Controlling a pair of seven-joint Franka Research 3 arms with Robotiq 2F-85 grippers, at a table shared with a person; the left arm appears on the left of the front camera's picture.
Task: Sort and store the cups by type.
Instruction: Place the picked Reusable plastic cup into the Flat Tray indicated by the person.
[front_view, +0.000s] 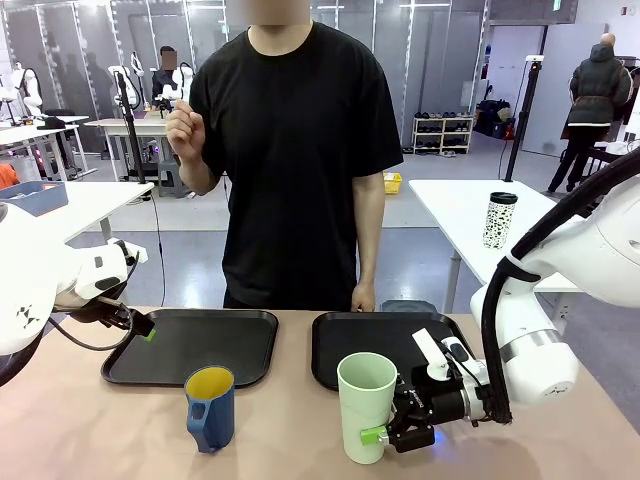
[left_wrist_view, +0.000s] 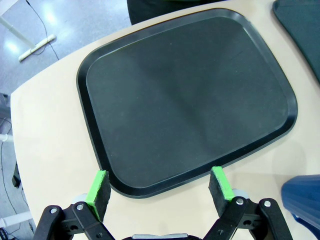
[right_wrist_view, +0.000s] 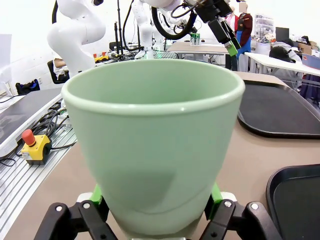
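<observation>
**Green tumbler gripped, blue mug standing free**

The right gripper (front_view: 386, 436) clamps the tall, pale green, handleless tumbler (front_view: 366, 405) near its base, upright by the right tray (front_view: 340, 345), perhaps just off the table. The dark blue, yellow-lined mug (front_view: 210, 408) stands by the left tray (front_view: 200, 340). The left gripper (left_wrist_view: 160, 186) gapes empty.

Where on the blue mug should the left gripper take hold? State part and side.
Probably the far rim wall of the blue mug, from above, one finger inside: it stands upright and open-mouthed, its handle seems to face front-left, and the left gripper is open.
</observation>
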